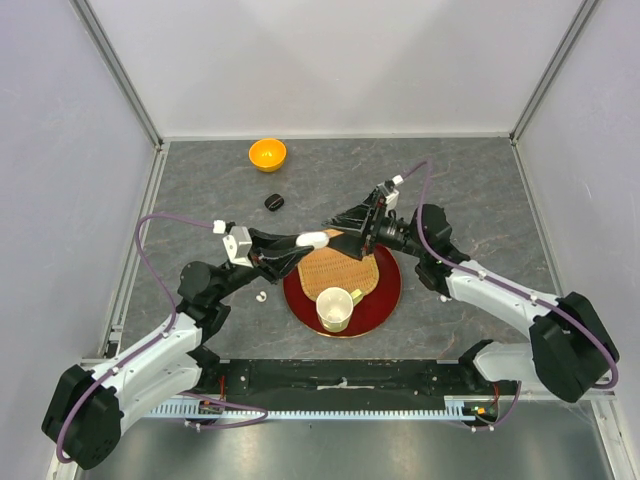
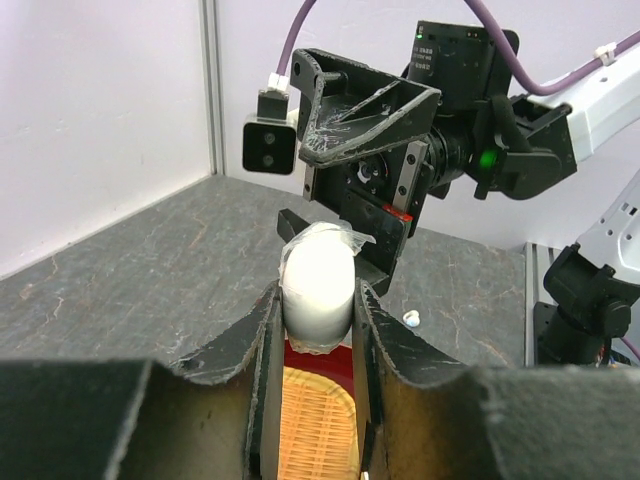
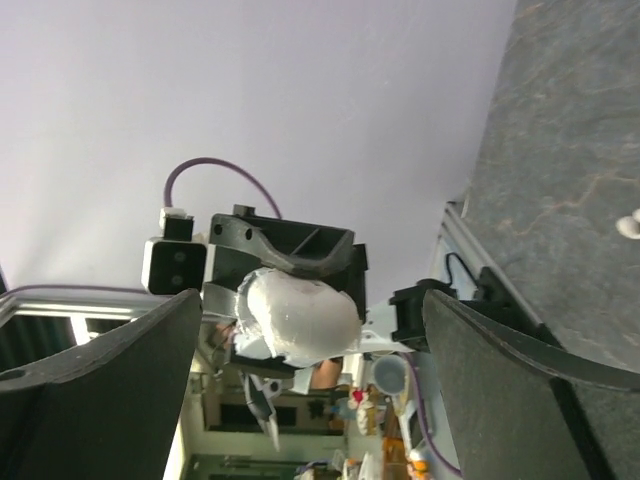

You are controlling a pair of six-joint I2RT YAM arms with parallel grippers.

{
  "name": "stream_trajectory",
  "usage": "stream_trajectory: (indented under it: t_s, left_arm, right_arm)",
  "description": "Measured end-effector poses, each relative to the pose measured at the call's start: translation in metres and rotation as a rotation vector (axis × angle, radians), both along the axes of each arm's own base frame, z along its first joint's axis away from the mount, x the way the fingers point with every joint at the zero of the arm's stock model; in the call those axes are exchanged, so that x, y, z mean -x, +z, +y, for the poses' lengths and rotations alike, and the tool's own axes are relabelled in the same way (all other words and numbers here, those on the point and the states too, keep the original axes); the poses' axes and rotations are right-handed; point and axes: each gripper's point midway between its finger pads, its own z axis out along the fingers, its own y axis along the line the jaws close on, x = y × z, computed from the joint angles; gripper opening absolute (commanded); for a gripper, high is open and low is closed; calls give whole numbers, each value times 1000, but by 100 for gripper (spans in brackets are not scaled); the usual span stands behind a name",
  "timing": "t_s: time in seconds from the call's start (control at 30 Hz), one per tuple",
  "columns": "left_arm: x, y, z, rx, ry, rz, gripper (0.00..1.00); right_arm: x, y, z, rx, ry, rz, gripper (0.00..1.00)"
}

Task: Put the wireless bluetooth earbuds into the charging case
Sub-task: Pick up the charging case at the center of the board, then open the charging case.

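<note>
Charging case (image 2: 318,285), white, clamped in left jaws above the red plate (image 1: 389,291); right jaws wide apart, facing it. White earbud (image 1: 261,296) lies on the counter (image 1: 480,190) near the left arm. Hold case steady, bring right jaws in square.

Grey marbled tabletop (image 1: 480,190); plain pale walls (image 1: 340,60) on three sides; aluminium corner posts (image 1: 118,70).
</note>
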Motion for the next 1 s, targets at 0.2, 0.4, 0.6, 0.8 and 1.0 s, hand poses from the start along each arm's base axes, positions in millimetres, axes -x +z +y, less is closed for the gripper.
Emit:
stream_trajectory:
  t_s: [0.2, 0.4, 0.6, 0.8, 1.0]
  left_arm:
    - [1, 4, 0, 8, 0, -18, 2]
    - [0, 5, 1, 10, 9, -27, 2]
    - [-3, 5, 3, 13, 25, -26, 2]
    - [-3, 7, 4, 20, 32, -31, 2]
    - [-2, 6, 4, 21, 30, -33, 2]
  right_arm:
    - [9, 10, 17, -90, 54, 39, 87]
    - [17, 5, 26, -140, 85, 102, 71]
    - [25, 12, 32, -181, 108, 116, 53]
    - [27, 13, 33, -208, 110, 121, 61]
    - [25, 14, 33, -220, 95, 116, 78]
